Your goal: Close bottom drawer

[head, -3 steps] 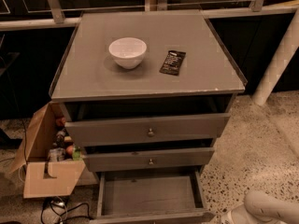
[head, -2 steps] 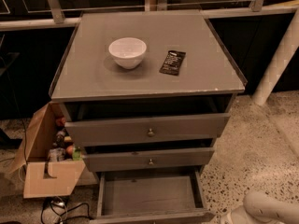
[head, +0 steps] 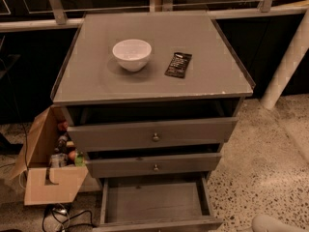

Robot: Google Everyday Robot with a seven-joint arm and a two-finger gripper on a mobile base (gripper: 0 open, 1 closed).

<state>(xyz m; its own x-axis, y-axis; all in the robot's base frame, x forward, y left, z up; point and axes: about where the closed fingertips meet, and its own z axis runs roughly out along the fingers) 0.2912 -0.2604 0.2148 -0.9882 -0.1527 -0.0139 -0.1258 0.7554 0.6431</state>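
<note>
As we look down on the grey cabinet [head: 203, 81], the bottom drawer [head: 154, 204] stands pulled far out toward us, its plain grey inside open to view and its front panel cut by the lower edge of the view. Above it, the middle drawer [head: 193, 165] sits only slightly out, with a small brass knob [head: 155, 167] at its centre, and the top drawer [head: 193, 132] juts out a little further, with its own knob [head: 155, 137] and a dark gap beneath the cabinet top. On that top rest a white bowl [head: 132, 54] and, just to its right and apart from it, a dark flat packet [head: 178, 65]. Our arm [head: 277, 224] shows only as a pale rounded shape in the lower right corner, over the speckled floor [head: 260, 168], to the right of the bottom drawer and not touching it; whether the gripper is apart or together we cannot tell. Left of the cabinet, an open cardboard box [head: 48, 185] holds several small items, and a cable [head: 63, 215] lies on the floor below it.
</note>
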